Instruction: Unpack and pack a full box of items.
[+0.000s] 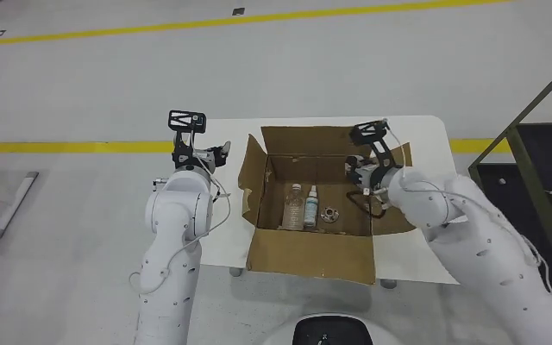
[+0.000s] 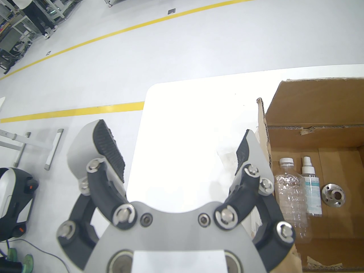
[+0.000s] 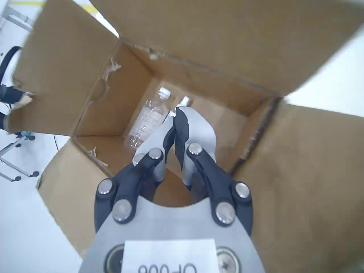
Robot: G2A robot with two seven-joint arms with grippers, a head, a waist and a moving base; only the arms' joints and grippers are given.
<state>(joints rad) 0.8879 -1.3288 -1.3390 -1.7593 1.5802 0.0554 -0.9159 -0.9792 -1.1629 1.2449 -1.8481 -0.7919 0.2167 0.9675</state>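
Cardboard box (image 1: pixel 310 254): sits on the middle of the white tabletop (image 1: pixel 423 134), all four flaps folded outward, top open.

Top view. Three items lie side by side on the box floor. The clear plastic bottle (image 1: pixel 294 205) is on the left and the spray bottle (image 1: pixel 311 205) just beside it. The metal flange (image 1: pixel 329 213) is on the right, a little apart from the spray bottle. Both bottles lie flat, caps pointing away from the robot. Left claw (image 1: pixel 187 121) hangs at the tabletop's far left corner, outside the box and apart from its left flap. Right claw (image 1: pixel 369 131) hangs over the box's far right corner, above the rim.

Left wrist view. Left claw (image 2: pixel 173 127) is spread wide, nothing between the ribbed pads (image 2: pixel 108 149). One finger is over the floor, the other over the tabletop. The box's left flap stands near that second finger; contact cannot be told. Bottle, spray bottle and flange lie in a row on the box floor, with the bottle nearest the left wall.

Right wrist view. Right claw (image 3: pixel 176 115) is closed, pads pressed together, holding nothing. It points down into the open box, above the floor and apart from the walls. The clear plastic bottle (image 3: pixel 149 117) lies below, past the fingertips. The spray bottle's white cap shows just beside the closed tips.
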